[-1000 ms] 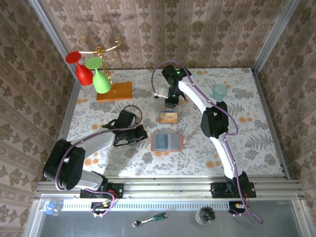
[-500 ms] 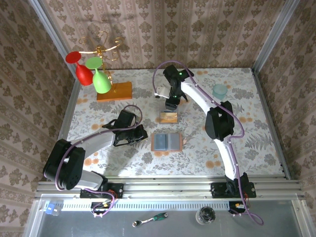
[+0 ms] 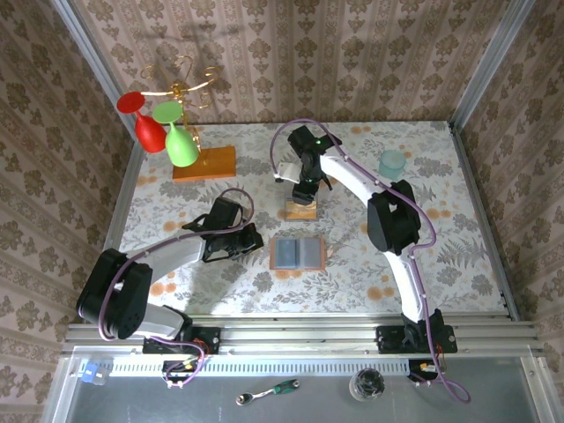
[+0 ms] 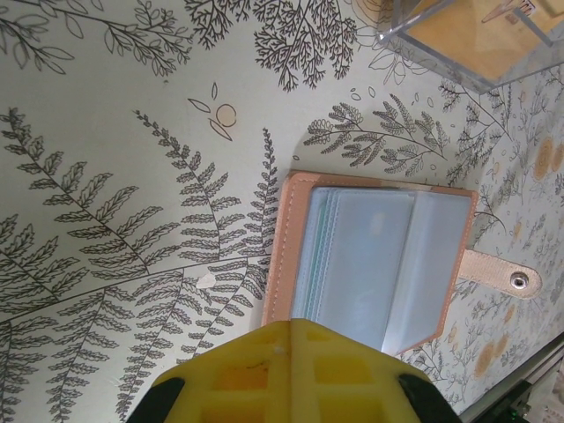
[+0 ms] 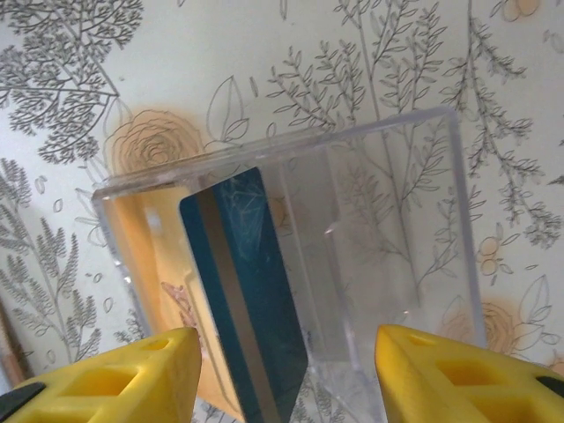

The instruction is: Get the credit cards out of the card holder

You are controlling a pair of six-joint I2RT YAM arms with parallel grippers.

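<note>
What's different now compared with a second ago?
The right gripper shifted slightly over the clear box and opened. It appears to have let go of the teal card, which now leans inside the box. The left gripper, shut, and the open card holder stayed where they were.

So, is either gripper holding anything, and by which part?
Nothing is held. The right gripper is open over the clear box; the teal card leans loose inside. The left gripper is shut, empty, near the card holder.
</note>
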